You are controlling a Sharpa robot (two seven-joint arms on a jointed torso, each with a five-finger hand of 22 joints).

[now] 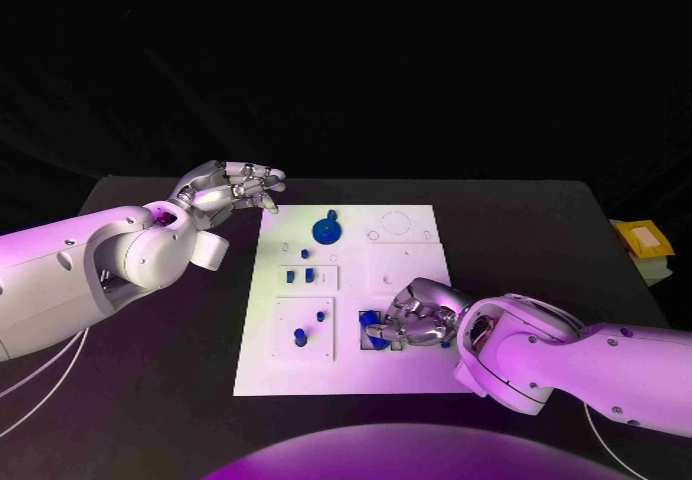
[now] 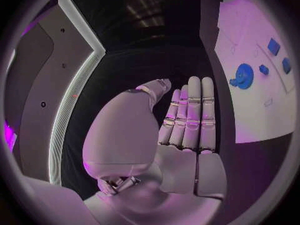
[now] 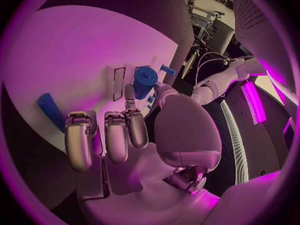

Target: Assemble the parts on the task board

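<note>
**Right hand grips a blue part at the board's near edge**

On the black table [image 1: 173, 400], going left to right: the left hand [image 1: 231, 186] hangs off the far left corner of the board [image 1: 411, 375], holding nothing. From its own wrist view the fingers [image 2: 190, 115] lie straight and close side by side, with the thumb apart from them. It touches neither the board nor any part.

Next comes the board itself, a white plate lying flat in the middle of the table. A blue gear [image 1: 329, 231] sits near its far edge. Nearer, two small blue pegs [image 1: 299, 275] stand in a recessed square, and two more blue pieces [image 1: 307, 330] lie in the recess below that. Faint outlined circles mark the far right part of the plate. No writing can be read on it.

Further right, the right hand [image 1: 411, 322] rests over the board's near right area, fingers curled down. It pinches a blue cylinder [image 3: 144, 82] between thumb and fingers. The hand covers the slot beneath it in the head view. Another blue piece [image 3: 50, 111] lies flat on the board just beside those fingers.

At the table's far right edge sits a yellow object [image 1: 643, 238], well apart from the board.
</note>
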